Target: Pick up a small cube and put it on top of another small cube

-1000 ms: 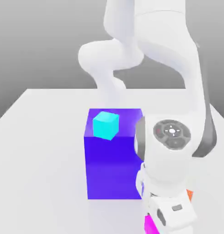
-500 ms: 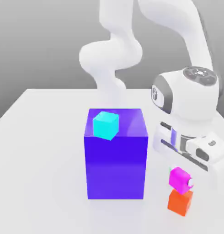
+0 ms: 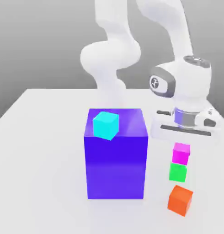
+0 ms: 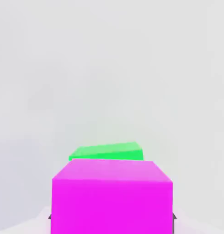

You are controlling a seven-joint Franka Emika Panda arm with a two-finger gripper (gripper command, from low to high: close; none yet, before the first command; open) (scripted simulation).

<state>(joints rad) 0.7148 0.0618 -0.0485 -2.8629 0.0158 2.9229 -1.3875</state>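
Observation:
The small magenta-pink cube [image 3: 181, 153] hangs under my hand, and my gripper [image 3: 181, 147] is shut on it. Straight below it the small green cube [image 3: 178, 172] rests on the white table; the two stand in a column, and I cannot tell whether they touch. In the hand view the magenta cube [image 4: 112, 196] is close up, with the green cube [image 4: 107, 151] peeking out beyond it.
An orange cube [image 3: 180, 200] lies on the table just in front of the green one. A big blue-violet block [image 3: 115, 160] stands at the exterior view's left of the column, with a cyan cube [image 3: 105, 124] on top. The white table [image 3: 36, 173] reaches out around them.
My hand carried the magenta cube from low at the front, past the orange cube, back to a spot over the green cube. The arm no longer hides the green cube.

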